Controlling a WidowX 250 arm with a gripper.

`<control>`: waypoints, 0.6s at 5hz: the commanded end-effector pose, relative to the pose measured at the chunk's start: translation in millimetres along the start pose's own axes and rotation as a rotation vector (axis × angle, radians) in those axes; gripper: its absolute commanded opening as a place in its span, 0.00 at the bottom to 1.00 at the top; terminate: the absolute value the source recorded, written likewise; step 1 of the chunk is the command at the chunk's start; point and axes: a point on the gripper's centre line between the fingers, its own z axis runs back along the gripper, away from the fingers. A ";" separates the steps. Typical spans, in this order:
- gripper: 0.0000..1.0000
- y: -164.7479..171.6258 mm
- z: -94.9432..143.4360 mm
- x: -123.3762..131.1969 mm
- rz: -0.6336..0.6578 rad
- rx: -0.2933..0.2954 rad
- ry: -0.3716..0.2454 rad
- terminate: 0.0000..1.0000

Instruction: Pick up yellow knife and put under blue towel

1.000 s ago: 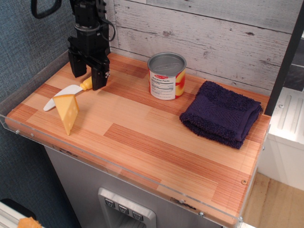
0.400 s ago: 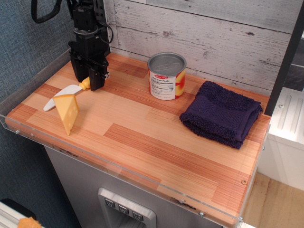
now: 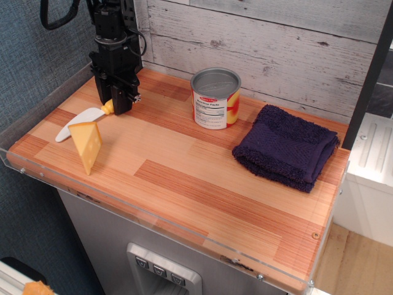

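Note:
The yellow knife (image 3: 83, 118) lies on the wooden table (image 3: 184, 178) at the back left, its white blade pointing front-left and its yellow handle under my gripper. My gripper (image 3: 115, 106) stands upright over the handle, with its black fingers closed in on it at table level. Only a bit of the yellow handle shows to the left of the fingers. The blue towel (image 3: 285, 147) lies folded at the right side of the table, far from the gripper.
A yellow cheese wedge (image 3: 87, 144) stands just in front of the knife blade. A tin can (image 3: 215, 98) stands at the back middle between gripper and towel. A clear acrylic rim (image 3: 37, 175) runs along the table's edges. A plank wall is behind.
The gripper's fingers, wide open around the handle a second ago, have closed in on it. The knife blade has shifted very slightly.

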 end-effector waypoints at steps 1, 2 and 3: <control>0.00 -5.8 50.8 2.6 -0.009 0.093 -0.038 0.00; 0.00 -14.6 71.6 2.8 -0.024 0.148 -0.026 0.00; 0.00 -24.0 91.4 3.2 -0.056 0.204 -0.007 0.00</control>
